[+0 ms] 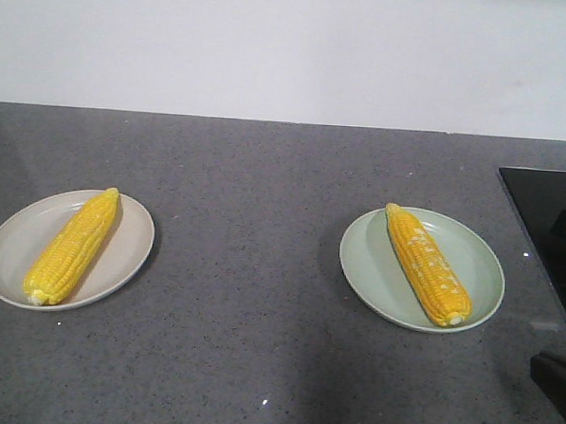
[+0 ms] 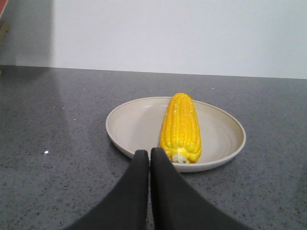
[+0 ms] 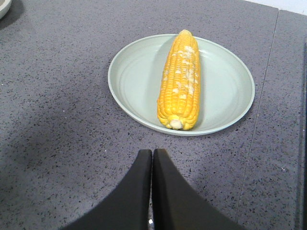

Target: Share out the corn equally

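Observation:
One yellow corn cob [image 1: 72, 247] lies on a beige plate [image 1: 15, 245] at the left of the grey counter. A second corn cob [image 1: 428, 263] lies on a pale green plate [image 1: 370, 269] at the right. In the left wrist view my left gripper [image 2: 149, 152] is shut with nothing in it, its tips at the near rim of the beige plate [image 2: 129, 124], beside the blunt end of the cob [image 2: 181, 128]. My right gripper [image 3: 152, 152] is shut and empty, a short way in front of the green plate [image 3: 132, 81] and its cob [image 3: 179, 87].
A black cooktop [image 1: 548, 221] sits at the counter's right edge. A dark part of the robot [image 1: 554, 378] shows at the lower right. A white wall [image 1: 291, 51] backs the counter. The rim of another dish [image 3: 4, 6] peeks in at the right wrist view's top left.

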Controlling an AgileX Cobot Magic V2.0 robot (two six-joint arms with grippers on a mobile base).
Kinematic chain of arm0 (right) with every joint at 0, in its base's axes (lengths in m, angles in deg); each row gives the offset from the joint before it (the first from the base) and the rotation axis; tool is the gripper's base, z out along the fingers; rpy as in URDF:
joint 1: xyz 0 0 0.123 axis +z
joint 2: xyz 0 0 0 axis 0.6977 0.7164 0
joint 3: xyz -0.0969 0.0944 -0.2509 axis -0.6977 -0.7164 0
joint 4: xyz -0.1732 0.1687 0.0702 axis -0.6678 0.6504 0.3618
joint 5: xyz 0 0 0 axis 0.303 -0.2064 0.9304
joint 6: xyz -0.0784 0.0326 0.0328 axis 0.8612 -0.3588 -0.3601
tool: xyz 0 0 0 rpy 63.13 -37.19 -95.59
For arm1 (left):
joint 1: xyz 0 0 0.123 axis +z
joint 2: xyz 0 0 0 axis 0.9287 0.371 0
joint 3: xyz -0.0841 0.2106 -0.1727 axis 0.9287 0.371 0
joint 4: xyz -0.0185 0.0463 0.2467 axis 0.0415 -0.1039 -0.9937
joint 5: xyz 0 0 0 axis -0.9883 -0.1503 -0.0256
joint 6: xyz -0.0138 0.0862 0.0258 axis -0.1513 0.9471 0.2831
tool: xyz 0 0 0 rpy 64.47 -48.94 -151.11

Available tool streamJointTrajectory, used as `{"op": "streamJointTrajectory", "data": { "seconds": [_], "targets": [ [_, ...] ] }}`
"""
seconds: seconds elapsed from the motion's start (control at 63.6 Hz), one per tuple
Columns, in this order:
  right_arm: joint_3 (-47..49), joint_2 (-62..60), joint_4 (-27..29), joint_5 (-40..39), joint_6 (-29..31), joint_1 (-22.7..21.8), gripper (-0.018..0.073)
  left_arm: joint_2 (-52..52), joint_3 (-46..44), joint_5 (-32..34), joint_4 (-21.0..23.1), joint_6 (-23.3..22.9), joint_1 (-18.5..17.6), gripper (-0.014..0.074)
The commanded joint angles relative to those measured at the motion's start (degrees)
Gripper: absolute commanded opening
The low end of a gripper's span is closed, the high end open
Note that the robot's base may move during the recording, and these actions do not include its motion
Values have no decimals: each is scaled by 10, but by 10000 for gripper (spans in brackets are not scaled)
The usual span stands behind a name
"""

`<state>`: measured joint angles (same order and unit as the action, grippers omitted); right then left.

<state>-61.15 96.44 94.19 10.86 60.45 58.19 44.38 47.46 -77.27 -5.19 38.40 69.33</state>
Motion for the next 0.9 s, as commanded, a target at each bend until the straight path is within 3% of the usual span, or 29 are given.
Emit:
{"op": "streamJointTrajectory", "data": {
  "seconds": [0.0, 0.377, 0.598, 0.708, 0.881],
  "targets": [
    [14, 2, 0, -36, 2, 0, -5, -3, -13, 38, 6, 2, -3, -6],
    [6, -23, -14, -41, 23, 0, -5, -3, -13, 37, 6, 2, -3, -6],
    [-107, -114, 7, -181, 8, 0, -5, -3, -13, 37, 6, 2, -3, -6],
    [-152, -159, 6, -223, -21, -6, -5, -3, -13, 37, 6, 2, -3, -6],
    [-223, -225, -21, -257, -114, -39, -5, -3, -13, 37, 6, 2, -3, -6]
  ]
}}
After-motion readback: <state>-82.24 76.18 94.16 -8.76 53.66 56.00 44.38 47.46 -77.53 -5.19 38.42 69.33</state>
